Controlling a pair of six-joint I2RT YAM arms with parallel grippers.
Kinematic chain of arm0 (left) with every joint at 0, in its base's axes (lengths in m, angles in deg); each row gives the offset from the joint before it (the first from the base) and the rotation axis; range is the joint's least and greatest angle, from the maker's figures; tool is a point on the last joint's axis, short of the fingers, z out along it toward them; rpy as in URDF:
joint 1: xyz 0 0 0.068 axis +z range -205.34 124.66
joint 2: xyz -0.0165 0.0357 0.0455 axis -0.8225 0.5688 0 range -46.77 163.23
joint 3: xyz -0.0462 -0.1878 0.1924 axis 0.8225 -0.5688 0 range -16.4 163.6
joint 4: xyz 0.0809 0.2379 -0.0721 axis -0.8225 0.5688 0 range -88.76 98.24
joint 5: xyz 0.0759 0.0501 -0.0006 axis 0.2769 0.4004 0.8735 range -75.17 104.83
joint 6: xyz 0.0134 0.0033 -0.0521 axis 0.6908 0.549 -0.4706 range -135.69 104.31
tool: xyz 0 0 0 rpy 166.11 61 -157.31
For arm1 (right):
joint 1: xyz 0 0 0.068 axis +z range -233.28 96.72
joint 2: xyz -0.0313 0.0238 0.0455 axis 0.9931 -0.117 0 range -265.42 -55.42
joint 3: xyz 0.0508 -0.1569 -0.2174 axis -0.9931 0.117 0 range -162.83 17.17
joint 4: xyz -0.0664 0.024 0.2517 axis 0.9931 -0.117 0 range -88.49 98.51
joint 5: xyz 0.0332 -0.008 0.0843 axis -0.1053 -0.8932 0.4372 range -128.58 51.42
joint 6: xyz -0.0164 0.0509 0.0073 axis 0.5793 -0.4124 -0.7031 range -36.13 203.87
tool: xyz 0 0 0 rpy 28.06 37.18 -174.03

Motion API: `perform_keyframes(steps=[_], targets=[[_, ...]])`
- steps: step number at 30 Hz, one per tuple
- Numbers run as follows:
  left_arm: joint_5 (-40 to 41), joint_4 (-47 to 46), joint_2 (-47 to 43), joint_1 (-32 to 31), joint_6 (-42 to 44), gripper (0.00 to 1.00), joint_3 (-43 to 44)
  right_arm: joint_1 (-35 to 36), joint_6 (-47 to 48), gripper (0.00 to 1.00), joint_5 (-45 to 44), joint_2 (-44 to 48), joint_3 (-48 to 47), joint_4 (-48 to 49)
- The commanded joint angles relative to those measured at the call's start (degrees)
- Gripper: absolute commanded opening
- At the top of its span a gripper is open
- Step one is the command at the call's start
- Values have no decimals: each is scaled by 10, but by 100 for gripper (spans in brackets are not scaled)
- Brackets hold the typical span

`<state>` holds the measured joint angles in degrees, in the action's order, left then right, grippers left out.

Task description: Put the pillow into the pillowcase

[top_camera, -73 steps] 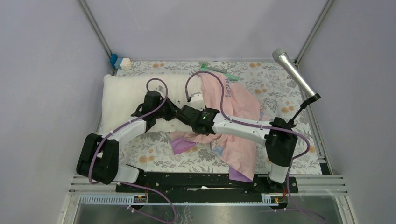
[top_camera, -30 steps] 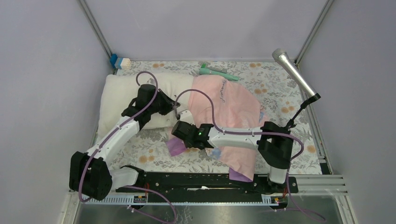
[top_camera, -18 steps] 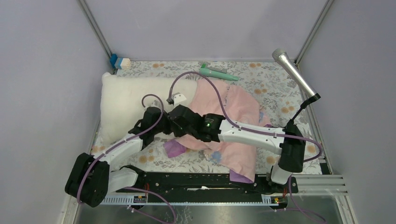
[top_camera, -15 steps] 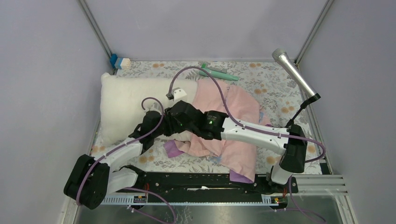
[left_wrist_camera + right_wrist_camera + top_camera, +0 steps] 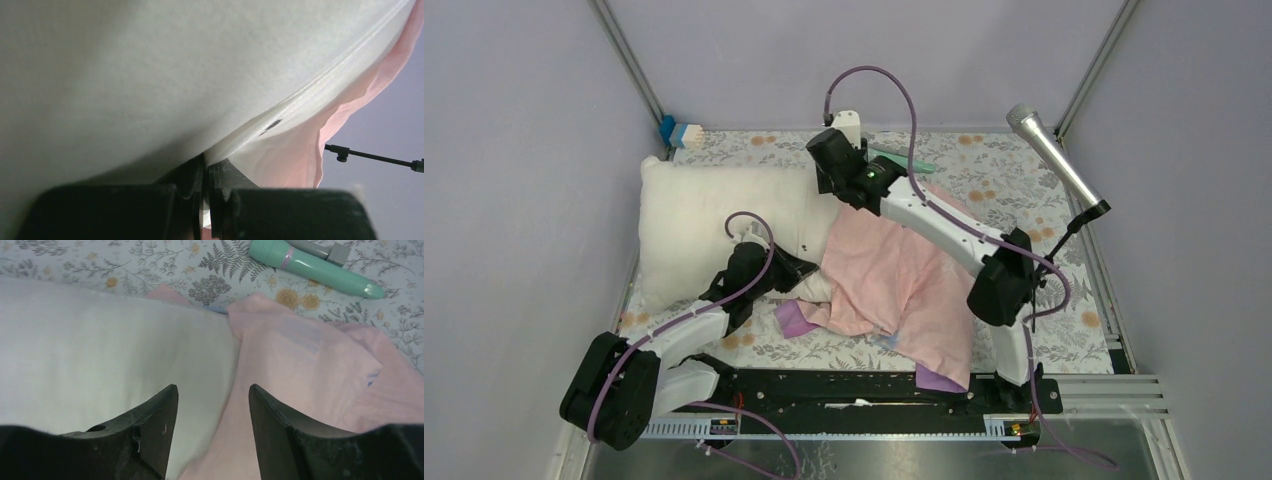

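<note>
The cream pillow (image 5: pixel 704 205) lies at the left of the table, its right end under the pink pillowcase (image 5: pixel 904 270). My left gripper (image 5: pixel 802 272) is at the pillow's near right corner, shut on the pillow's white seam edge (image 5: pixel 260 130); the left wrist view shows the jaws (image 5: pixel 206 167) pinched on it, with pink cloth (image 5: pixel 300 160) behind. My right gripper (image 5: pixel 826 186) hovers open and empty above the far edge where the pillow meets the pillowcase. In the right wrist view it (image 5: pixel 212 390) spans the pillow (image 5: pixel 100 350) and the pillowcase (image 5: pixel 310 365).
A green pen-like tool (image 5: pixel 894 155) lies at the back, also in the right wrist view (image 5: pixel 315 265). A microphone (image 5: pixel 1054 155) on a stand leans at the right. A blue and white item (image 5: pixel 682 132) sits at the back left. A floral cloth (image 5: pixel 1024 190) covers the table.
My right arm has left the pillowcase's near side and swung up to the far edge, open. The left gripper stays at the pillow's near right corner. The pillowcase has spread flatter.
</note>
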<state>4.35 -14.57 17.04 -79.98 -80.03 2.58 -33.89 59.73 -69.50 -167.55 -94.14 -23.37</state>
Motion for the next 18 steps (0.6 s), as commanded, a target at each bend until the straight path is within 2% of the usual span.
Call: perform_keyframes(steps=[1,4,9,13,18], targets=[[-29,97,19,-12,5,0,-24,-8,38,61,-74,-85,-127,-96],[-30,102,16,-12,9,0,-19,-9,43,61,-103,-123,-186,-139],[-31,107,16,-12,16,0,-15,-18,40,57,-128,-140,-189,-170],[-37,106,18,-12,20,0,-20,-26,42,49,-91,-151,-187,-163],[-39,105,16,-12,28,0,-23,-27,54,35,-115,-190,-263,-197]])
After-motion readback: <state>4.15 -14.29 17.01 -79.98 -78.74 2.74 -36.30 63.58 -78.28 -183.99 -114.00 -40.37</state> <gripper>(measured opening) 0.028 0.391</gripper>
